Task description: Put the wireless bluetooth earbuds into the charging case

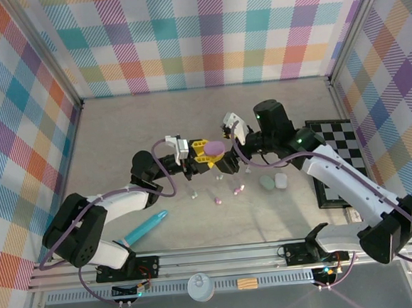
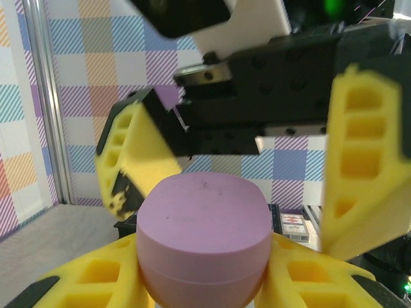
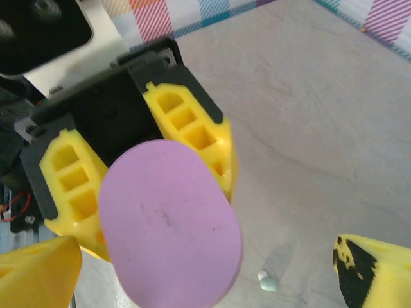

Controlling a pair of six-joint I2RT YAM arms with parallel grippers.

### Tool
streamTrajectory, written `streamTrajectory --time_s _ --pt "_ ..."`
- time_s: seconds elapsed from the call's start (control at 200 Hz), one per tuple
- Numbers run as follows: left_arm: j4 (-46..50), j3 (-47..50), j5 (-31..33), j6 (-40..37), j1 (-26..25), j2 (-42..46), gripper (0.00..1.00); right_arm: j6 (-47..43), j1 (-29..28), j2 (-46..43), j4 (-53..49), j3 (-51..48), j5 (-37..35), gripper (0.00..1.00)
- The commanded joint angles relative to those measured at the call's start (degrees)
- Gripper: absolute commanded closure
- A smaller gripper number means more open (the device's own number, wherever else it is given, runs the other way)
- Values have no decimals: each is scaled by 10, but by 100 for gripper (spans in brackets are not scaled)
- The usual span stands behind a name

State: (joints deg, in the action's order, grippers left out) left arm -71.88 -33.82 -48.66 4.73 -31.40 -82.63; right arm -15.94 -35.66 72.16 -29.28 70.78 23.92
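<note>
Clamped in left gripper (image 1: 205, 156): purple case (image 1: 215, 149), lid apparently shut, held above table (image 1: 153, 122). Loose on table at 6 o'clock of it: earbuds (image 1: 217, 199). Likely light, stiff, slick, easy to flick away; pinch by stem. At 3 o'clock, right gripper (image 1: 229, 152), jaws wide apart, flanking case. No readable branding.

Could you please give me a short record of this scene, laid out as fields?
Left gripper: shut on the purple case, lifted off the table
Right gripper: open, one finger on each side of the purple case
Earbuds: loose on the table, below the grippers
Mint case: on the table, beside the white case
</note>
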Motion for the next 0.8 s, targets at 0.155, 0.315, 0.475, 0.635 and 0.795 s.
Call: streamTrajectory --time_s 0.155,0.315,0.475,0.635,0.795 --pt "-7 11 -24 -4 1 24 71 -34 -2 -3 12 21 -40 1" --pt "-8 13 -29 -4 1 28 71 -31 0 -10 12 21 -56 1" --pt "-3 15 -29 -4 1 34 71 -38 5 -17 1 23 -75 1" --pt "0 17 -30 -6 1 35 71 -42 8 -25 -2 22 -77 1" --pt "6 17 -30 -9 1 36 71 -41 9 -28 -1 23 -70 1"
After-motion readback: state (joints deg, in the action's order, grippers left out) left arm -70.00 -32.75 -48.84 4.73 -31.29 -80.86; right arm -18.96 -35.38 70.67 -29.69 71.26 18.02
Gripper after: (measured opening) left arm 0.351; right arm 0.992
